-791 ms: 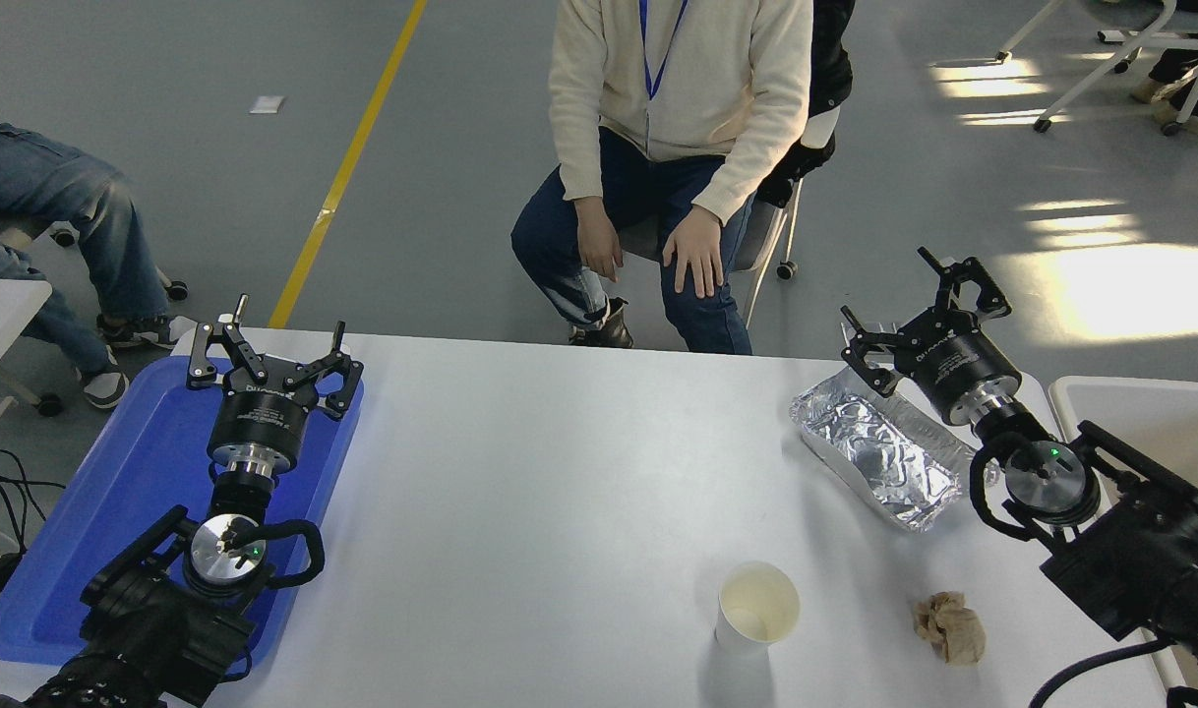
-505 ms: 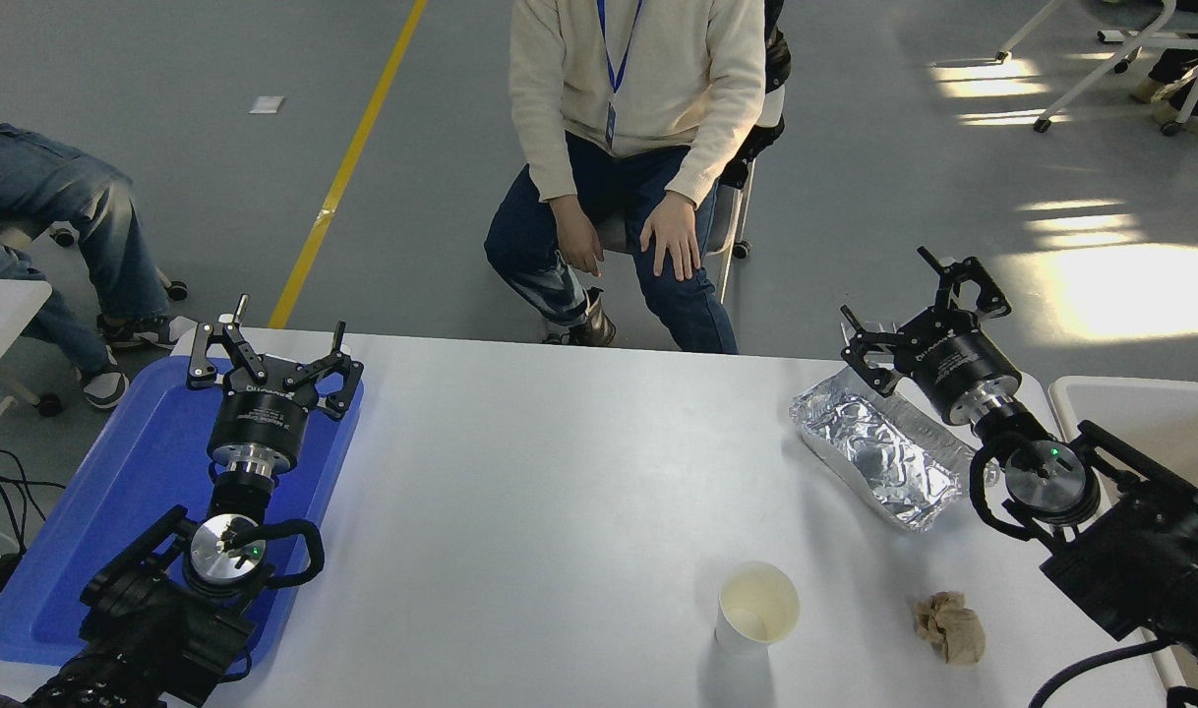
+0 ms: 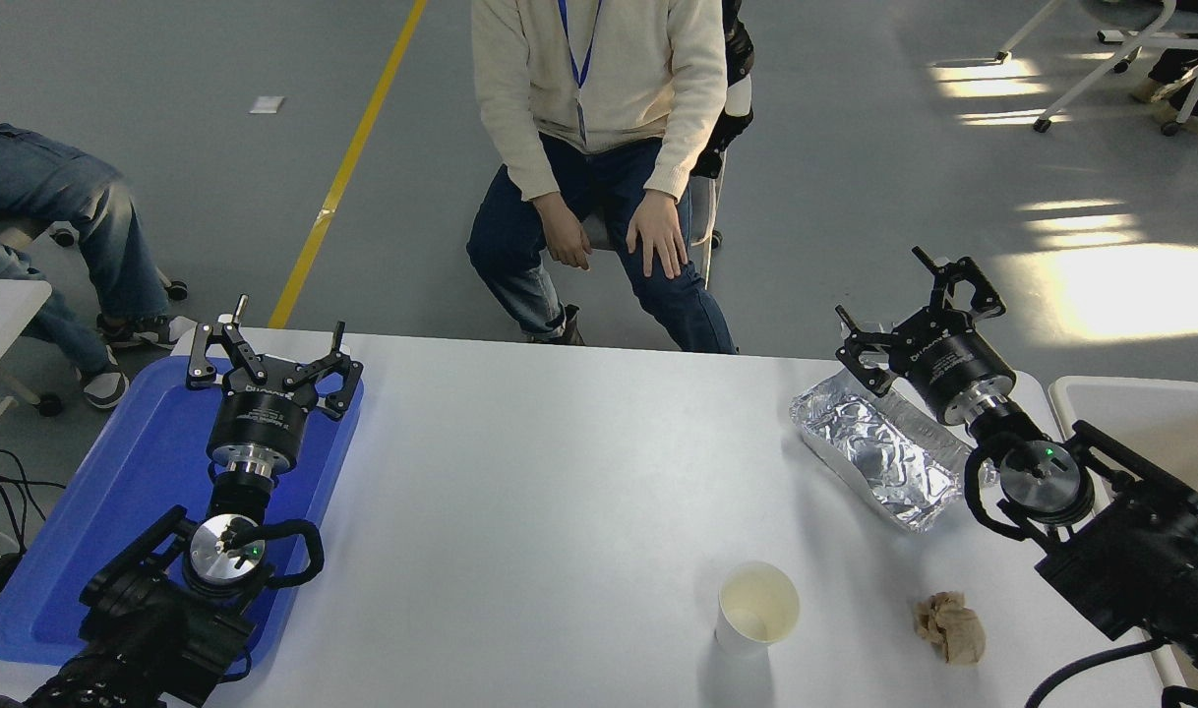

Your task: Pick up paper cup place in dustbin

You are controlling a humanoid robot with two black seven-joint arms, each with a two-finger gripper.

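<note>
A small white paper cup [image 3: 757,605] with a rolled rim and a cream-coloured inside stands upright on the white tabletop [image 3: 560,492], near its front edge and right of the middle, with its mouth facing up. Nothing touches the cup. Just to its right, apart from it, lies a crumpled brown paper ball [image 3: 949,626]. Further back on the right side of the tabletop sits a crinkled silver foil tray [image 3: 874,447], set at a slant.

The right gripper [image 3: 909,313] hangs above the far right corner of the tabletop, over the far end of the foil tray and well apart from the cup. Its black fingers [image 3: 958,282] are spread wide and hold nothing. The right arm [image 3: 1110,551] runs back from it to the lower right edge of the view. Behind that arm, at the right edge, shows part of the large rectangular dustbin [image 3: 1150,388] with its white rounded-corner rim and beige inside.

The left gripper [image 3: 269,349] is parked over the far end of a flat blue tray [image 3: 97,511] at the left side of the tabletop, and its fingers too are spread wide with nothing between them.

Beyond the far edge of the tabletop a person [image 3: 599,108] in a cream sweater and dark jeans sits on a chair, with one hand [image 3: 656,232] on a knee. Another person's legs [image 3: 58,221] in blue jeans show at the left edge.
</note>
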